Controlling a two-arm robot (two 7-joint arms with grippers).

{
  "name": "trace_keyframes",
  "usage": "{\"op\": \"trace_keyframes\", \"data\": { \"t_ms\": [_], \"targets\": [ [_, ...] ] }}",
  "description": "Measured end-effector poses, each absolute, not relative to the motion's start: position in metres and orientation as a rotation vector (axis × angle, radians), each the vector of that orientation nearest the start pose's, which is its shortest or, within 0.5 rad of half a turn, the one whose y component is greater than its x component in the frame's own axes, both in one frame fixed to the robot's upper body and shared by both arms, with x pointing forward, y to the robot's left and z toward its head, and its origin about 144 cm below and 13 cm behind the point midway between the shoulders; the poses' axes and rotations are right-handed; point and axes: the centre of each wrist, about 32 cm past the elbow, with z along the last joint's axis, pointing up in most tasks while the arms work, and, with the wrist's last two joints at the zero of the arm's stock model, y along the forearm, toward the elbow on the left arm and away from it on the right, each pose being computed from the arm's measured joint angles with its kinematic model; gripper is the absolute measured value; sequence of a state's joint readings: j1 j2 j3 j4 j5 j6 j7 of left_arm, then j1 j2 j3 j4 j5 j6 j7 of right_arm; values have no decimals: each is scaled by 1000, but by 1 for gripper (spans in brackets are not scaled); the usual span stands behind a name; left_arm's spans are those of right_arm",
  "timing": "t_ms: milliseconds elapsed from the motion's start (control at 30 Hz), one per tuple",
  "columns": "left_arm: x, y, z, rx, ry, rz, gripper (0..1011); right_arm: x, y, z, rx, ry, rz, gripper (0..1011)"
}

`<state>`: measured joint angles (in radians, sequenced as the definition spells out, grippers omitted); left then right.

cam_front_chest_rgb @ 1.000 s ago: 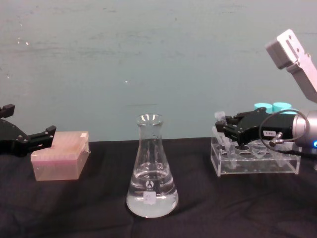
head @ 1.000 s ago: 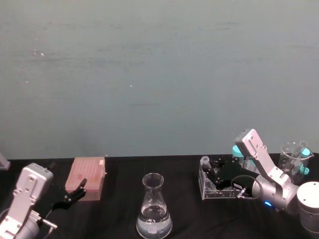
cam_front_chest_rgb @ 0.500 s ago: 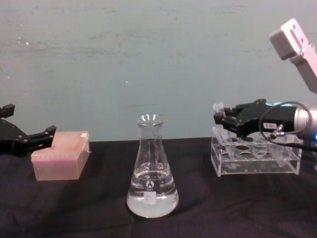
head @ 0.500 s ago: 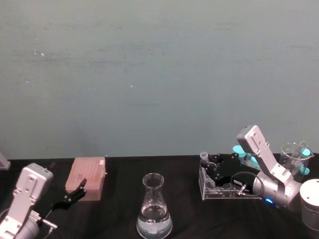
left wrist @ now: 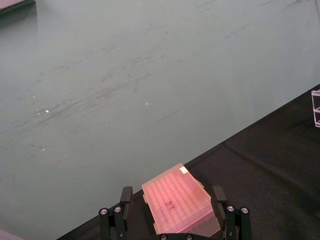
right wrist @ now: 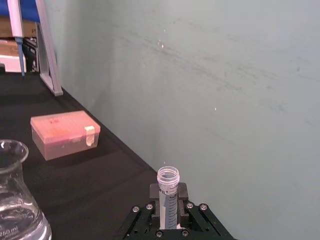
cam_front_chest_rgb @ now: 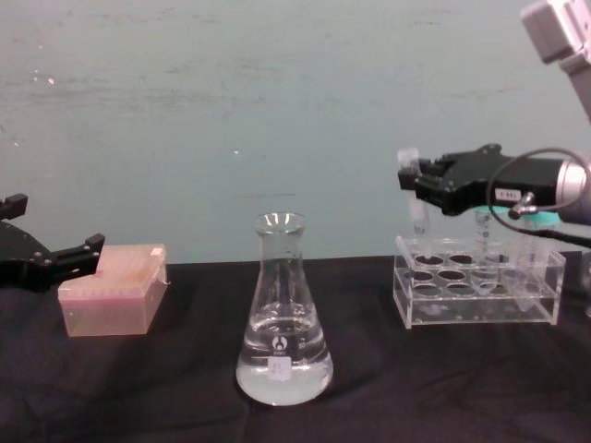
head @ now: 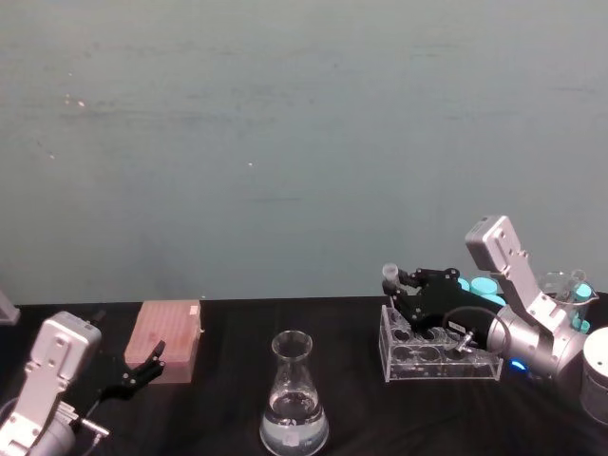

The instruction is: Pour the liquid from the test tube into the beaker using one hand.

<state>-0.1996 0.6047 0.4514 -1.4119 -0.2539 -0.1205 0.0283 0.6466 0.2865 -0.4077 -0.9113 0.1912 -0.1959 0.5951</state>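
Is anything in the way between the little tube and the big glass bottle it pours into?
Nothing visible. The right gripper holds the test tube over the rack. Between it and the beaker there is open air above bare black table. The pink box sits on the beaker's other side.

Light: soft and even; source not evident. Wall [head: 285, 142] uniformly bright. Black cloth [cam_front_chest_rgb: 138, 388] dark, swallowing shadows. Glare: white glints on flask [cam_front_chest_rgb: 283, 318] rim and base, and on clear rack [cam_front_chest_rgb: 477, 295] edges below the right gripper's [cam_front_chest_rgb: 413, 181] jaws. Test tube [right wrist: 168, 197] between those jaws: pale rim highlight. Pink box [cam_front_chest_rgb: 111, 286] ahead of left gripper's [cam_front_chest_rgb: 58, 220] jaws: flatly lit.
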Motion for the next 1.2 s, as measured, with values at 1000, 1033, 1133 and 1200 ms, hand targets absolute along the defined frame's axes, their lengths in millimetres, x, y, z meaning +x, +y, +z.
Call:
{"op": "trace_keyframes", "data": {
  "t_ms": [1000,1033,1133,1200],
  "targets": [
    [489,310,1140,304,-285,1248,1000,618,-241,1210,-205,-498,-759,195],
    [489,310,1140,304,-285,1248,1000,617,-239,1210,-206,-511,-749,195],
    [489,310,1140,304,-285,1248,1000,615,-235,1210,-209,-536,-729,195],
    [489,310,1140,305,-285,1248,1000,615,-233,1210,-210,-548,-719,195]
  ]
}}
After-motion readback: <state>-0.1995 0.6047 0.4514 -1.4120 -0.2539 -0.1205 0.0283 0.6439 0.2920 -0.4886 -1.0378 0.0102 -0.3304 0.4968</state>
